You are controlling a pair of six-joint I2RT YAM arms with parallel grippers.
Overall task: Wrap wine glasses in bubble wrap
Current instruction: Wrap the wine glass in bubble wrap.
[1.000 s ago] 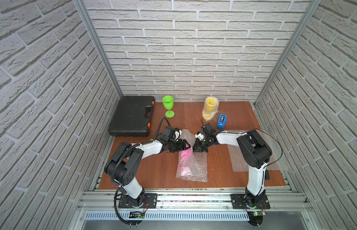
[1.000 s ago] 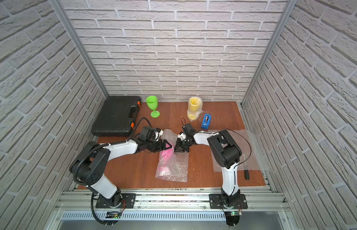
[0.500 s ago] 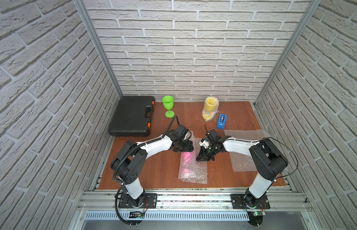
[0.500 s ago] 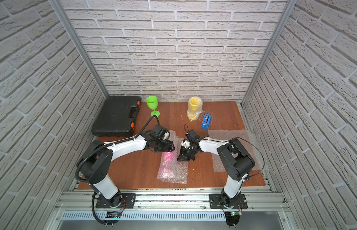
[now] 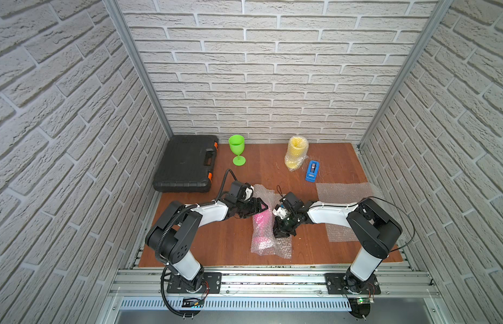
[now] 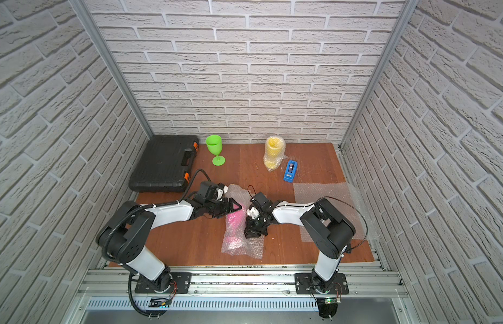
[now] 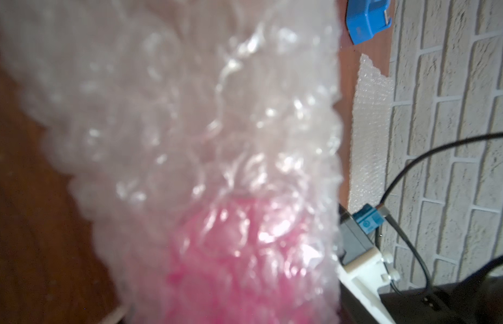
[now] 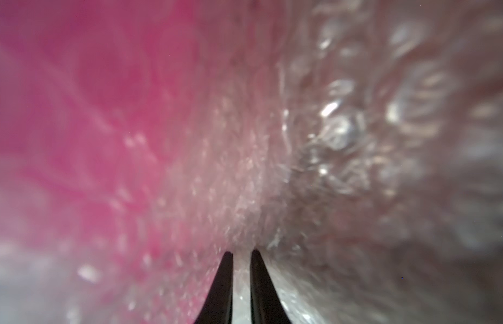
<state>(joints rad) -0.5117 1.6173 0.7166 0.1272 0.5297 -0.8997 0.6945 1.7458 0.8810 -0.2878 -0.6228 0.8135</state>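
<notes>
1. Both top views show a case (image 5: 185, 164), green goblet (image 5: 237, 150), wrapped yellow goblet (image 5: 296, 153) and tape dispenser (image 5: 312, 171) at the back; the right arm (image 5: 329, 214) crosses a spare sheet (image 5: 343, 193).
2. Since a second ago the right tool (image 8: 242, 252) has slid nearer along the wrap (image 5: 272, 246); its narrow, slightly parted jaws press on that wrap.
3. The left tool (image 5: 263, 207) meets the wrap's far end; whether it grips, I cannot tell.
4. The pink goblet (image 5: 260, 218) lies mid-worktop (image 5: 216, 241), long axis far-to-near.

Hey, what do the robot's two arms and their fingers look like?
The left arm and right arm have white shells between chunky black joints. A thin black cable loops off each. The fingers are black and taper to narrow points.
</notes>
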